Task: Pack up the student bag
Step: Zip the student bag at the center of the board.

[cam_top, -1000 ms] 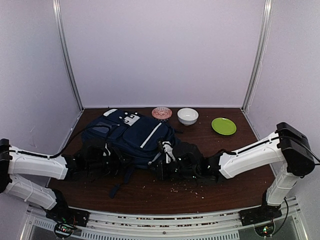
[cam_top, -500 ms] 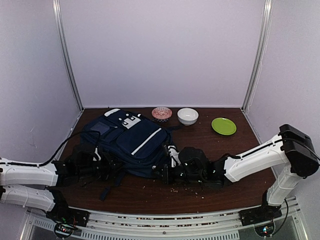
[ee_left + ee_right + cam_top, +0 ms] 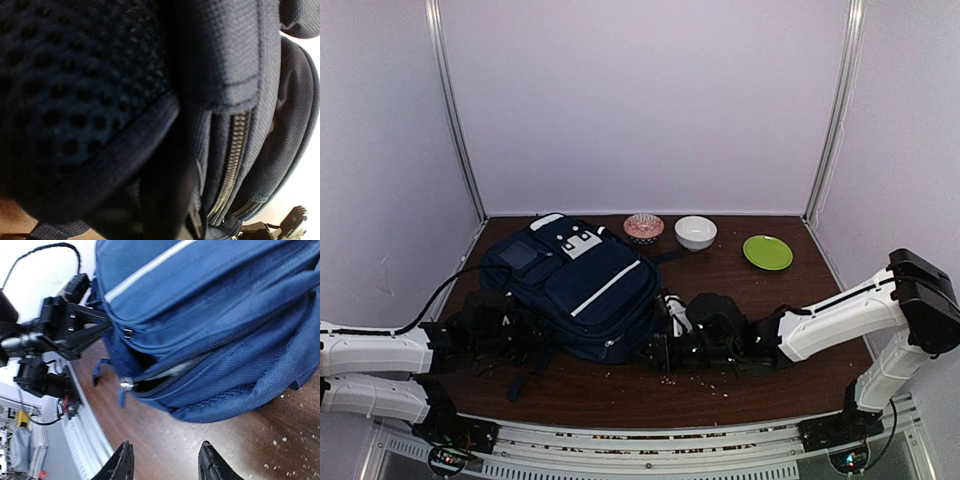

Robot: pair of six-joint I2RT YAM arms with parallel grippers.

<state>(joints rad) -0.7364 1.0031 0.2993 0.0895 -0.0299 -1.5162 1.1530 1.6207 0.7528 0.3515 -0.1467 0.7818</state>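
Two arms are down low on either side of the student bag (image 3: 588, 285). It lies flat on the brown table (image 3: 790, 300), left of centre and front side up. Its white stripe (image 3: 605, 288) runs diagonally and the white patches sit at the far end. One dark strap (image 3: 520, 378) trails toward the near edge.

The right gripper (image 3: 665, 345) sits just beside the bag's near right edge. In the right wrist view its fingers (image 3: 122, 462) are clearly spread, with nothing between them but bare wood underneath. Right in front of them is a zipper (image 3: 200, 357) that's partly undone. The metal slider (image 3: 126, 385) is at the low end and a sliver of grey lining shows in the gap.

The left gripper (image 3: 523, 335) is tucked against the bag's near left side. It's black on navy, so honestly there's no telling whether its jaws are apart or pinching something. The left wrist view doesn't help much. It's jammed up close to the mesh back padding (image 3: 75, 90) and a side zipper (image 3: 231, 155) with its teeth closed, all dark and blurry.

Along the back of the table, well apart from both grippers, there's a pink bowl (image 3: 643, 226) near the bag's far corner. A white bowl (image 3: 695, 232) sits just beside it and a green plate (image 3: 767, 251) is further right. Some pale crumbs (image 3: 695, 378) are scattered on the wood near the right gripper, toward the near edge.
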